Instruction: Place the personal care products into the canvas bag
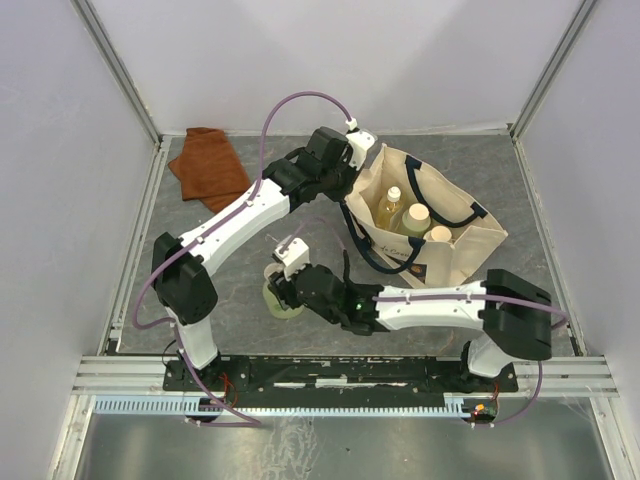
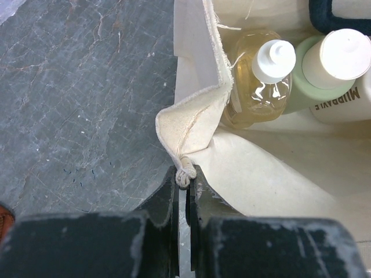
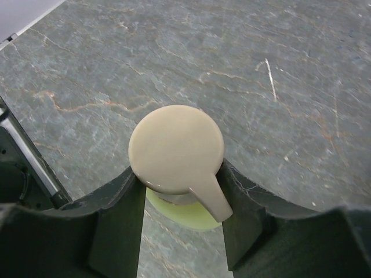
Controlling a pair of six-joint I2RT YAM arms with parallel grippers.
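Observation:
The cream canvas bag (image 1: 455, 245) with navy handles stands at the right of the table. It holds the amber bottle (image 1: 392, 208), the pale green cream-capped bottle (image 1: 417, 218) and the cream-white bottle (image 1: 440, 235). My left gripper (image 1: 358, 152) is shut on the bag's left rim corner (image 2: 183, 175) and holds the bag open. The amber bottle (image 2: 258, 81), the green bottle (image 2: 324, 69) and the cream-white bottle (image 2: 348, 104) also show in the left wrist view. My right gripper (image 1: 280, 283) is shut on the pale green spout-cap bottle (image 1: 281, 301), its fingers against both sides of the cream cap (image 3: 177, 147).
A rust-brown folded cloth (image 1: 207, 165) lies at the back left. Metal frame posts and white walls bound the grey table. The right arm stretches leftward along the front of the bag.

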